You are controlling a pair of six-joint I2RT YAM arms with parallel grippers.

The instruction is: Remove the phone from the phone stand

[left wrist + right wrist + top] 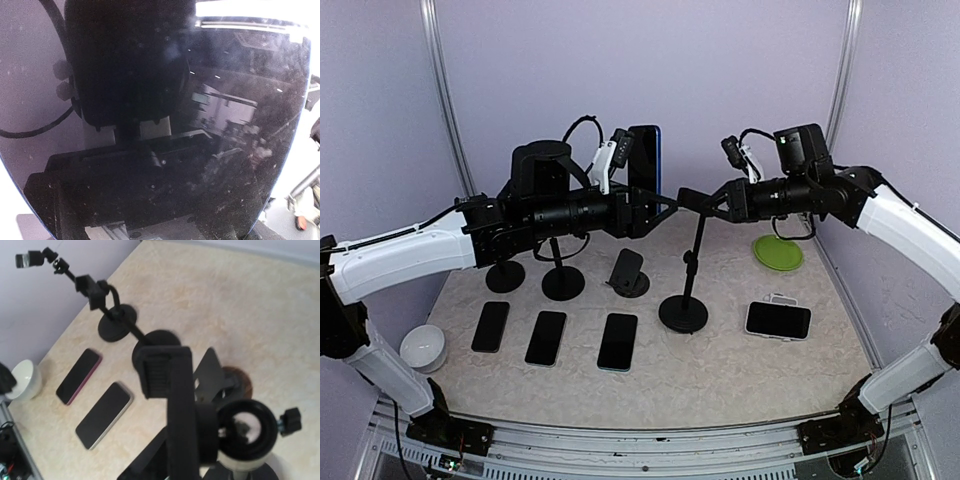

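Over the marbled table [740,370], left pincer [655,210] grips phone [644,155], right pincer [705,203] grips stand [692,262]; left wrist shows only its screen.

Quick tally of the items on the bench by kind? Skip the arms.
phone: 5 (4 lying flat, 1 upright in the left hand)
phone stand: 4
white bowl: 1
green plate: 1
Total: 11
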